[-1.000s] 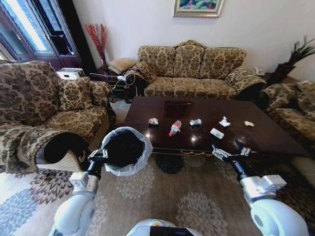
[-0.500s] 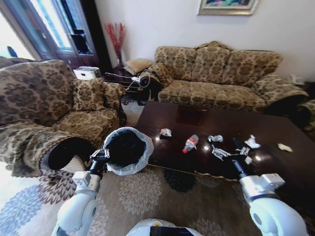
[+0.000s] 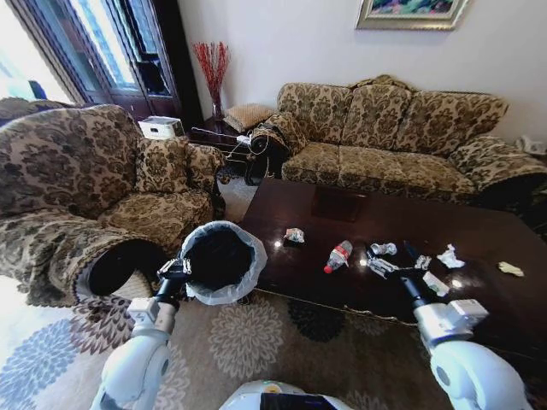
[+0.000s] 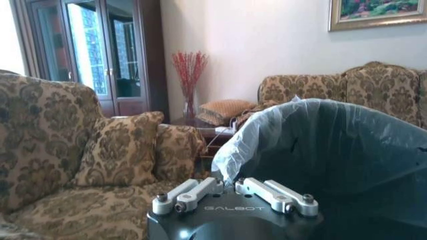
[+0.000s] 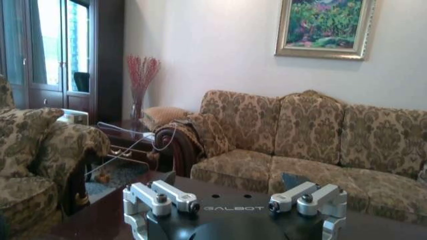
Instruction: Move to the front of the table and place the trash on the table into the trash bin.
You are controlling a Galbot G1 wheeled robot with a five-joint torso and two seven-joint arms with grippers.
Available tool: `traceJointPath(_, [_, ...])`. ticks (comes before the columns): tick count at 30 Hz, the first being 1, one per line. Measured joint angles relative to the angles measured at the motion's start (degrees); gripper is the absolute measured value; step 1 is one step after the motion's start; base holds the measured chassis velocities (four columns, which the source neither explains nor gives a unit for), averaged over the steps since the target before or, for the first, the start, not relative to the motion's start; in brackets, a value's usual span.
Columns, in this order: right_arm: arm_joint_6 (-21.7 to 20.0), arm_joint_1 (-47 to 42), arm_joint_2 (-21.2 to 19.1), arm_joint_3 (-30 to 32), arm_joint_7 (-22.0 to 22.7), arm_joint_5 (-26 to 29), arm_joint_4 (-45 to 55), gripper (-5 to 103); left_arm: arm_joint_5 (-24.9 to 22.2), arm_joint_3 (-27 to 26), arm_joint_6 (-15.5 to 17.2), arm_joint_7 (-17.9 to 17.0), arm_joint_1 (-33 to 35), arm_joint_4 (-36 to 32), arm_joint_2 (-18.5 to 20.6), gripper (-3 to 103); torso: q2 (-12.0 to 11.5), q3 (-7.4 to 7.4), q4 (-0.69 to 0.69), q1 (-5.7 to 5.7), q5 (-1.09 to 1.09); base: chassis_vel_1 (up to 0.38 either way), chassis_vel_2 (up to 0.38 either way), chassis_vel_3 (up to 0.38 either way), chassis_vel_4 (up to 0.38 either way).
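Left pincer: clamped on the rim of the trash bin, holding it up off the patterned carpet, just beside the near left corner of the surface. In the left wrist view the pincer has its fingers drawn together on the bag-lined rim of the bin.
Trash bin: round, black, lined with a whitish bag folded over its rim, between the armchair and the surface.
Right pincer: fingers spread apart, holding nothing, hovering over the near part of the surface close to the litter. The right wrist view shows the pincer wide open above the dark top.
Surface: glossy dark wood, in front of the sofa.
Trash: a clear bottle with a red cap lies on its side near the middle; a small wrapper lies toward the bin side; a crumpled clear piece lies just beyond the right pincer; white papers and a flat white piece lie to its right; a pale yellowish scrap lies farthest right.
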Motion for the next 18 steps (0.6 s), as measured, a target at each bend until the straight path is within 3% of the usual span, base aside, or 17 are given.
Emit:
traceJointPath(6, [0.07,0.22,0.33,0.03,-0.23,-0.44,-0.44,100,0.21,0.06,-0.03,-0.01,0.14,-0.31,-0.1,4,-0.01,0.01,0.0,0.04,0.01,-0.177,0.181,0.183,-0.182])
traceJointPath(18, [0.11,0.49,0.39,0.03,-0.3,-0.54,-0.82,100,0.17,0.0,-0.04,-0.06,0.14,-0.36,-0.02,4,-0.02,0.01,0.0,0.03,-0.01,-0.281,0.26,0.278,-0.273])
